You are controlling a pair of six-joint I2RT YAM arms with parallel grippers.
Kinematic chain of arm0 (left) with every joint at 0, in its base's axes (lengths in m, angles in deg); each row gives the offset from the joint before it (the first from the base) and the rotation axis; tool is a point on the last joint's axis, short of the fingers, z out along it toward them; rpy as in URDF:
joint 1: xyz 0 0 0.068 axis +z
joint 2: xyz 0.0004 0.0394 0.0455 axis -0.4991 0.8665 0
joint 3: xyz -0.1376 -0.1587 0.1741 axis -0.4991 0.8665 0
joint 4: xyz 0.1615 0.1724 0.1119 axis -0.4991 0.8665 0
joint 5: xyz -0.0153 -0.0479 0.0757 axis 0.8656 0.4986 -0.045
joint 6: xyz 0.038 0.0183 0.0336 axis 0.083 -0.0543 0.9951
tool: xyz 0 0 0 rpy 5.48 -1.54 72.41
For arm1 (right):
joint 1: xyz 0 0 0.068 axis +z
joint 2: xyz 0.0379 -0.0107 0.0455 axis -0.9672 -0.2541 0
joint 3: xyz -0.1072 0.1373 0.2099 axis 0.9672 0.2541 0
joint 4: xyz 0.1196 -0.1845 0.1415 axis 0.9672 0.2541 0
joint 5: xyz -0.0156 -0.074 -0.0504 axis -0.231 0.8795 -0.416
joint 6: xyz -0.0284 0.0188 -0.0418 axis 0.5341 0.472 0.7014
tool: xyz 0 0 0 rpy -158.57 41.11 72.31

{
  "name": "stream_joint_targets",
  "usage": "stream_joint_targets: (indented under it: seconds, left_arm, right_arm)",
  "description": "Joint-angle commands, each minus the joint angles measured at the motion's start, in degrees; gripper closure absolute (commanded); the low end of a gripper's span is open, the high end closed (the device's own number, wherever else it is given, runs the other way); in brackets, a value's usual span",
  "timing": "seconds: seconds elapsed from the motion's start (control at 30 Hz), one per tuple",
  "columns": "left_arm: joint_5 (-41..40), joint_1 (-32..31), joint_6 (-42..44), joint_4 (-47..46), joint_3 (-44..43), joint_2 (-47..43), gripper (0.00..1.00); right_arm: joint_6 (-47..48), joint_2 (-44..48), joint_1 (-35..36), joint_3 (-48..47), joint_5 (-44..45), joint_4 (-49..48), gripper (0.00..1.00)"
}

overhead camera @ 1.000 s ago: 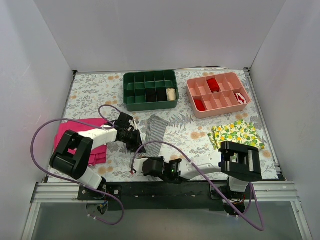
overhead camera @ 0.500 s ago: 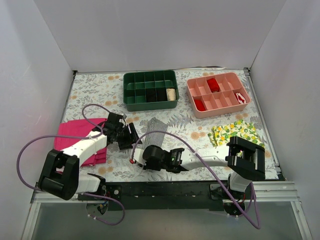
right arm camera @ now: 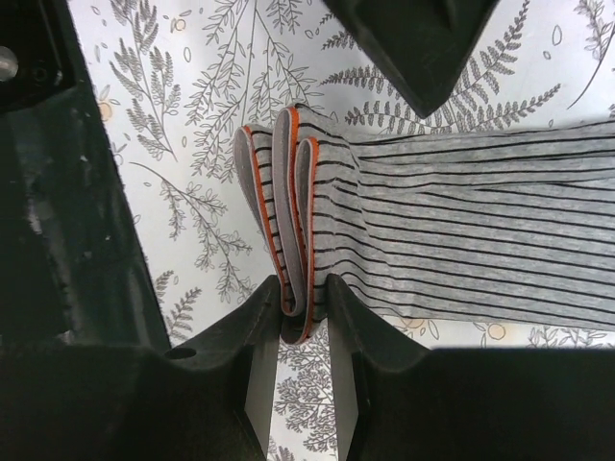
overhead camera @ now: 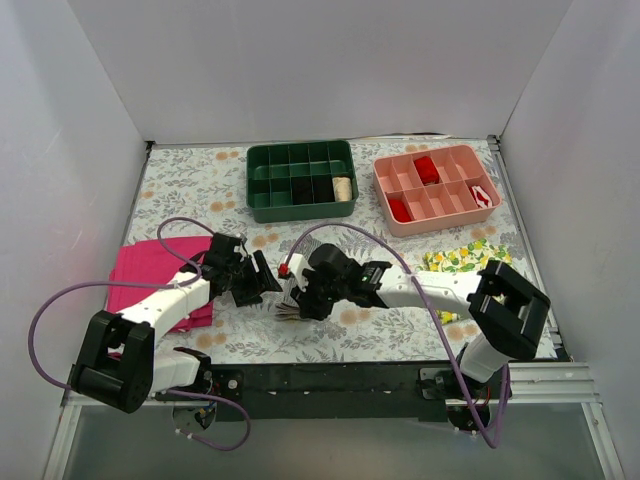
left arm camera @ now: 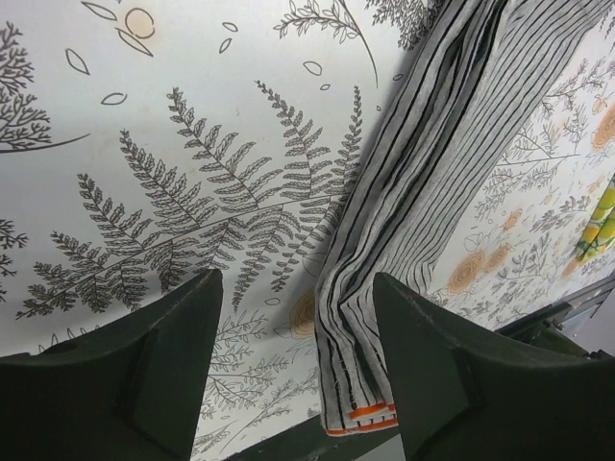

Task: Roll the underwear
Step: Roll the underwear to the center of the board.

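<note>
Pinching the folded, orange-trimmed end of the underwear (right arm camera: 461,221), the right claw (right arm camera: 303,307) sits low over the floral table (overhead camera: 360,330). Just beside it the left claw (left arm camera: 293,283) hangs spread over the table, left of the garment. Farther back stand a green tray (overhead camera: 300,212) and a pink tray (overhead camera: 379,190), side by side.

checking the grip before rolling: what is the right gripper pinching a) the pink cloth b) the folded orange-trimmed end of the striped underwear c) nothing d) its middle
b: the right wrist view shows the right gripper shut on the folded orange-trimmed end of the underwear
</note>
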State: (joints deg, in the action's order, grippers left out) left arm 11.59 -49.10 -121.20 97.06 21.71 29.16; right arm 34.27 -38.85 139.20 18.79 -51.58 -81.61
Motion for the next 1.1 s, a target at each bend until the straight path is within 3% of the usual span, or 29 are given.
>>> stream_joint_targets:
  seconds: [0.0,0.33,0.8,1.07]
  left_arm:
    - [1.61,0.35,-0.82,-2.26,0.83,-0.98,0.37]
    - [2.50,0.35,-1.09,-3.50,1.44,-1.94,0.37]
    - [4.25,0.26,-1.70,-5.51,3.64,-5.45,0.36]
    - [8.64,0.35,-1.88,-11.05,7.77,-10.38,0.37]
  right_arm:
    - [-3.75,0.39,-3.62,-0.85,-11.75,-2.42,0.68]
    - [-6.65,-5.94,-10.66,-0.58,-24.68,-5.24,0.71]
    - [-14.21,-12.62,-18.39,1.35,-31.80,-12.53,0.72]
    - [-14.83,-18.06,-19.89,-1.72,-34.70,-9.55,0.71]
